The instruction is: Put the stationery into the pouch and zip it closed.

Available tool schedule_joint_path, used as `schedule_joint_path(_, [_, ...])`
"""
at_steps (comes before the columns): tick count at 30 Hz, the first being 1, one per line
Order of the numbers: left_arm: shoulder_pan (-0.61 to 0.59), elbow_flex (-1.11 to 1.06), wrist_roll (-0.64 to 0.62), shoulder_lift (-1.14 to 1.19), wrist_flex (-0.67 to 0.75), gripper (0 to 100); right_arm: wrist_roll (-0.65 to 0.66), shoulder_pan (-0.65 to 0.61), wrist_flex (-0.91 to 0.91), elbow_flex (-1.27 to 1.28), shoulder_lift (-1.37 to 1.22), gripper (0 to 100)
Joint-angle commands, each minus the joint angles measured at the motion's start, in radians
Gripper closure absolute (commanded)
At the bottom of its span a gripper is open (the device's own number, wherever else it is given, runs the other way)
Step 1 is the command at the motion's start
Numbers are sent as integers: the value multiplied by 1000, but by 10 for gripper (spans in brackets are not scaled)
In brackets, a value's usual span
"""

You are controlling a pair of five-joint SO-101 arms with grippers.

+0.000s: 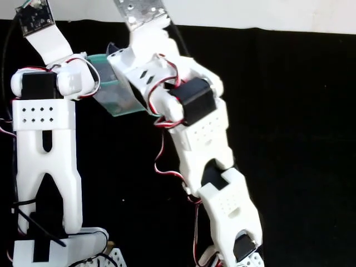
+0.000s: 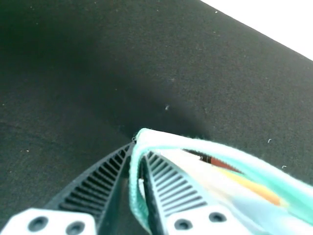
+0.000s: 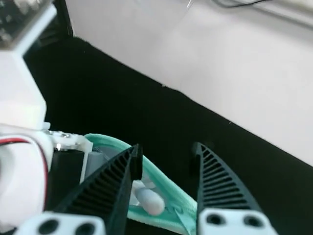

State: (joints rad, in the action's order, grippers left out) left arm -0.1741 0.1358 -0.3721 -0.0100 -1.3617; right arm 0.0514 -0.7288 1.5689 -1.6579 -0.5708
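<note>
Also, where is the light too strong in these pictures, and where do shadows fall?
High view: the white shell of an arm shines hard against the black table. Left wrist view: a soft shadow darkens the table beyond the left gripper, which is shut on the pale pouch. Right wrist view: the wall behind the table is the brightest part, almost plain white.

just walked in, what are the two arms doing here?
The left gripper is shut on an edge of the teal pouch, near the far side of the black table. Stationery shows inside the pouch. The right gripper is open, its fingers poised just over the pouch. I cannot tell how far the zip is closed.
</note>
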Motion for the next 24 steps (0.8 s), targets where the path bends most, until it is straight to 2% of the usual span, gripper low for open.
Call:
schedule_joint_path(1, [15, -8, -5, 64, 0, 993, 0, 18, 25, -113, 84, 837])
schedule_joint_path(11, [-7, -10, -5, 64, 0, 993, 0, 24, 193, -113, 110, 837])
schedule_joint_path(16, [-7, -10, -5, 64, 0, 993, 5, 99, 193, -111, 110, 837])
schedule_joint_path(20, [-7, -10, -5, 64, 0, 993, 110, 170, 194, -105, 110, 837])
schedule_joint_path(24, [-7, -10, -5, 64, 0, 993, 132, 237, 194, -104, 110, 837])
